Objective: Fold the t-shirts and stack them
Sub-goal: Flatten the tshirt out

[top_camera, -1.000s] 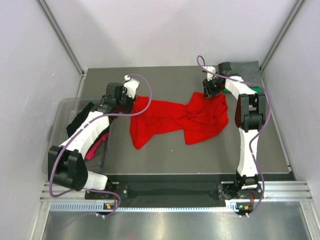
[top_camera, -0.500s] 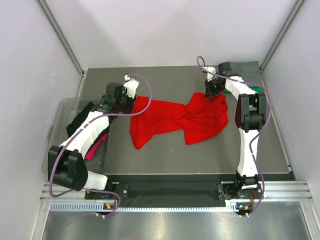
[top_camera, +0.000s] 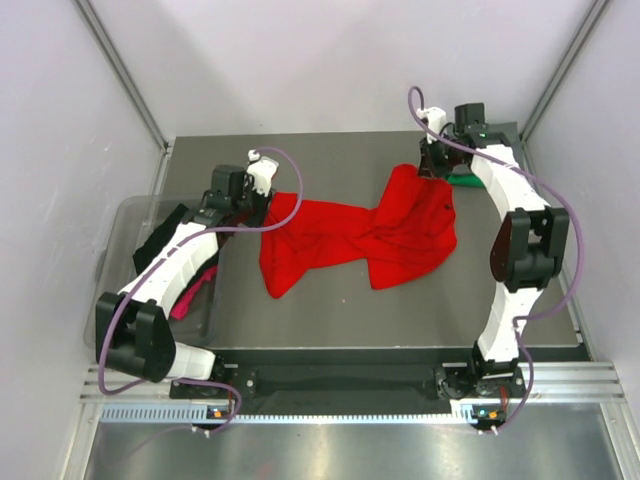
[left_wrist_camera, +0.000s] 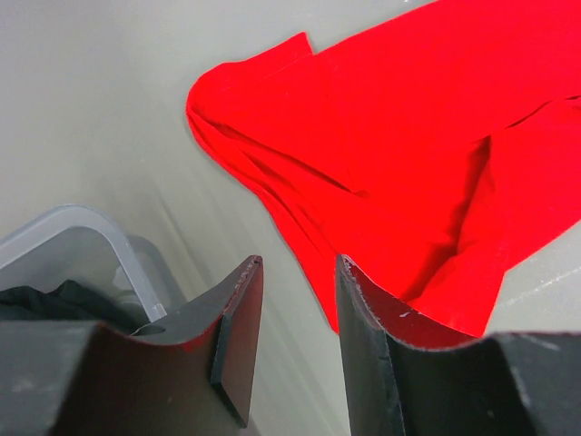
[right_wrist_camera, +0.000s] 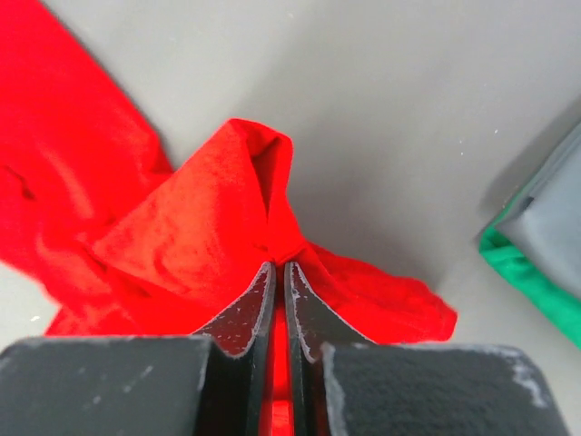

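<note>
Your right hand point(right_wrist_camera: 279, 266) is pinched shut on a far corner of the red t-shirt point(top_camera: 340, 235), likely so you can pull it flat. Your left hand point(left_wrist_camera: 292, 272) is half open, holds nothing, and hangs by the other end. The shirt lies bunched up in the middle of the counter point(top_camera: 330, 160), with its long way running left to right.

The red t-shirt point(top_camera: 340, 235) is plain bright red on the dark grey bench point(top_camera: 330, 300), the grey t-shirt point(right_wrist_camera: 556, 218) and the green t-shirt point(right_wrist_camera: 522, 272) under it are plain too, the tub point(top_camera: 120, 225) is translucent grey with black cloth point(top_camera: 158, 240) and magenta cloth point(top_camera: 188, 298) in it, and the arms point(top_camera: 170, 265) are white and black with purple cables point(top_camera: 290, 190).
</note>
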### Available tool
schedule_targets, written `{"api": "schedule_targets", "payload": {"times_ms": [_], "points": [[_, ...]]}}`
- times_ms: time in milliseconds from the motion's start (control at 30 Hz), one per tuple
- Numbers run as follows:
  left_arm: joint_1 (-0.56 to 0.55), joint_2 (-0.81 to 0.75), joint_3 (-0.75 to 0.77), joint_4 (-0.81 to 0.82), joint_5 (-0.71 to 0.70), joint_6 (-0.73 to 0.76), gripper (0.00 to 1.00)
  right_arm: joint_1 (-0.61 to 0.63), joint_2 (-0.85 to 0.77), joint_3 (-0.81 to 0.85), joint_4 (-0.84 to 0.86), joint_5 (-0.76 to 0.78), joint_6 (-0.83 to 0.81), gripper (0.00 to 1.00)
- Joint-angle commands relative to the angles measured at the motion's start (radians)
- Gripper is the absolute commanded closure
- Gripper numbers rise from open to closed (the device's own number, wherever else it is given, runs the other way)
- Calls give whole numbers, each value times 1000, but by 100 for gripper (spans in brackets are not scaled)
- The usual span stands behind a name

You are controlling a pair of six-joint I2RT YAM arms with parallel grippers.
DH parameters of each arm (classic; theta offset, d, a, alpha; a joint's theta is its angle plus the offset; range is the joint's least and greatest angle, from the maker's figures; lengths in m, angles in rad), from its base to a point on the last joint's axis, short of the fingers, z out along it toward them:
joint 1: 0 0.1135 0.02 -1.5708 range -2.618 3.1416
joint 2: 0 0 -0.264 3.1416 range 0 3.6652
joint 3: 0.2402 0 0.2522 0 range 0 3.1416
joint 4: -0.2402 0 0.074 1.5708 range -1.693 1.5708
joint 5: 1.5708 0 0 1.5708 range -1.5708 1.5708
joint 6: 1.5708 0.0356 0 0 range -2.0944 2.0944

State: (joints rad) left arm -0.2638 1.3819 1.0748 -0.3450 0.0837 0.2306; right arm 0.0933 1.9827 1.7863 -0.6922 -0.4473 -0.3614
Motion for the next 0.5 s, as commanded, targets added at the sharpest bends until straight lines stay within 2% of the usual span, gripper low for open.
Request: {"api": "schedule_targets", "payload": {"times_ms": [0, 233, 467], "points": [[5, -55, -7, 38, 22, -16, 57, 19, -84, -45, -13, -31, 22, 98], [5, -92, -24, 37, 25, -14, 57, 20, -258, -197, -121, -31, -28, 100], [5, -92, -29, 43, 37, -17, 57, 17, -551, -389, -223, 9, -115, 100]]}}
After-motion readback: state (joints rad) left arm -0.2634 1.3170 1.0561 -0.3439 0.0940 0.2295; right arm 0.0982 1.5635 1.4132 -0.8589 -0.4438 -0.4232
